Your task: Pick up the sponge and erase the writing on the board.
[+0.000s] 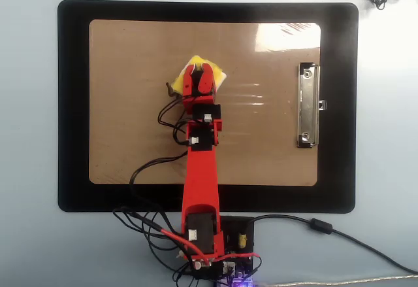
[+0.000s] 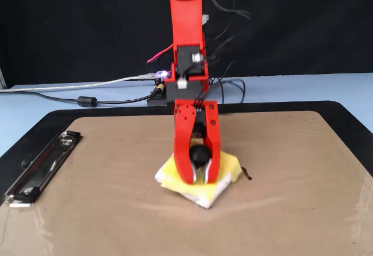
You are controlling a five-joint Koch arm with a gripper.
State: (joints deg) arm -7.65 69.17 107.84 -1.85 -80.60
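Note:
The yellow sponge [image 1: 215, 74] with a white edge lies flat on the tan board [image 1: 130, 104]; in the fixed view the sponge [image 2: 227, 168] sits near the board's [image 2: 116, 209] middle. My red gripper [image 1: 198, 71] points down onto it, and its jaws are shut on the sponge's round black knob [image 2: 200, 155] in the fixed view [image 2: 200, 180]. Of the writing, only a short dark stroke shows beside the sponge [image 2: 247, 174], also seen at the gripper's left in the overhead view [image 1: 169, 89]. The rest is hidden or gone.
The board lies on a black mat [image 1: 72, 104]. Its silver clip [image 1: 308, 105] is at the right in the overhead view and at the left in the fixed view [image 2: 41, 165]. The arm's base and cables [image 1: 209, 248] sit at the mat's near edge.

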